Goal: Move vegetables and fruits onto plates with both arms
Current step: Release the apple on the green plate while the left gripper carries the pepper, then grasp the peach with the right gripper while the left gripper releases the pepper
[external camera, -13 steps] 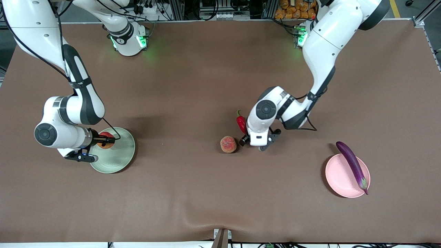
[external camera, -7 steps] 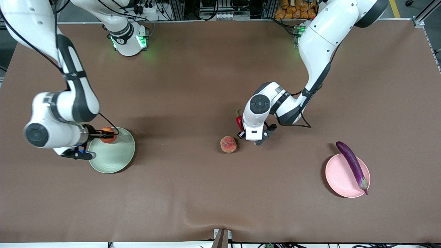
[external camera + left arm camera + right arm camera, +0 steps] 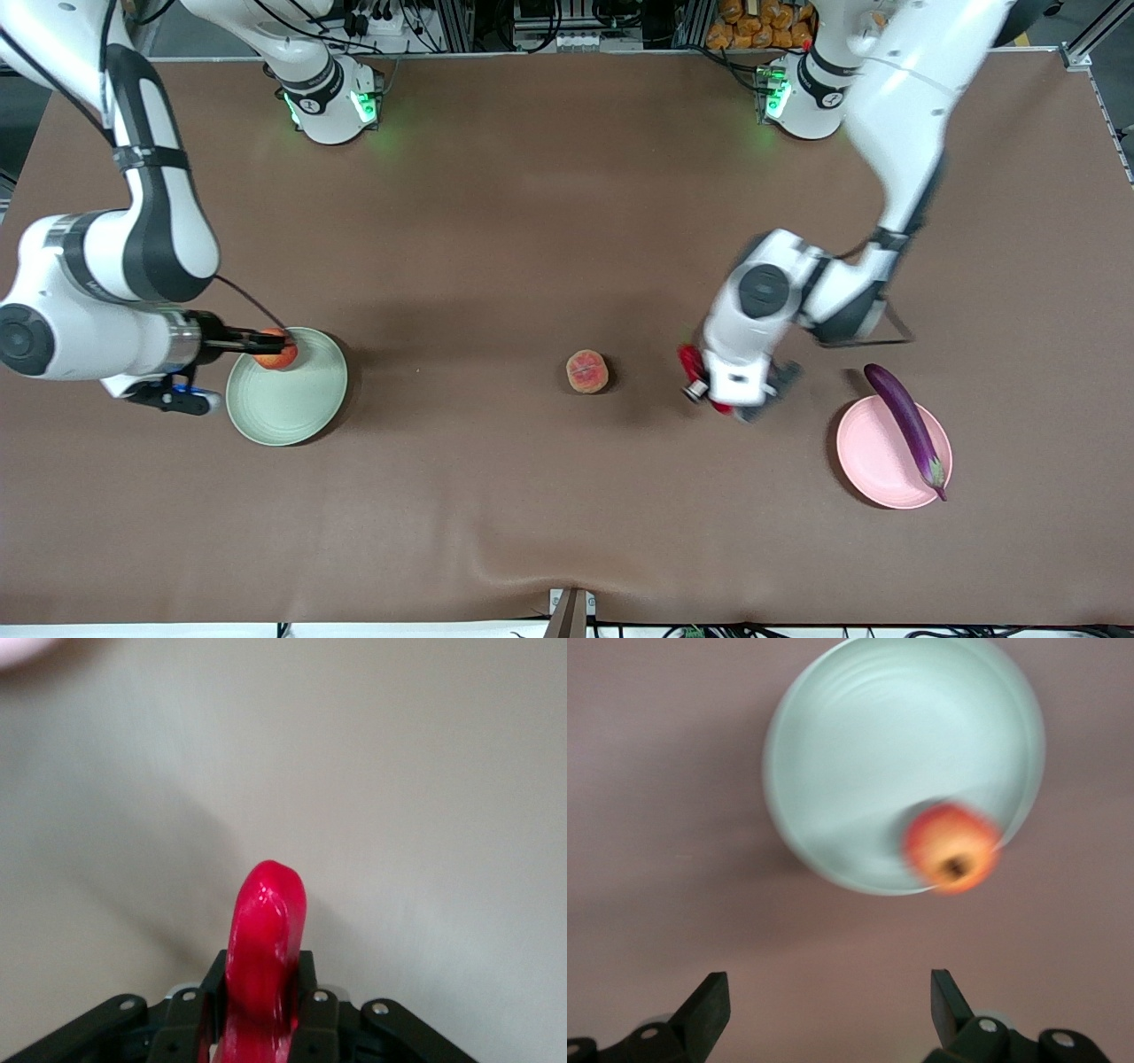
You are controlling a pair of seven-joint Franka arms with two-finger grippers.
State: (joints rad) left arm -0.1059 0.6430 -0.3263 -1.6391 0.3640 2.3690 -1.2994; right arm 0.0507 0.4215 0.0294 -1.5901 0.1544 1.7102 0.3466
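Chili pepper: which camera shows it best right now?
The left wrist view: the chili pepper fills the centre, clamped between the left gripper fingers. In the front view only red slivers of it show beside the wrist, over the table between the peach and the pink plate. The right wrist view misses it.

Lying across the pink plate [image 3: 873,461] a glossy purple eggplant [image 3: 905,428], sitting at the green plate's [image 3: 292,412] rim a small red-yellow fruit [image 3: 276,349], resting mid-table a fuzzy peach [image 3: 587,371], hanging clamped above bare table a red chili [image 3: 263,966].
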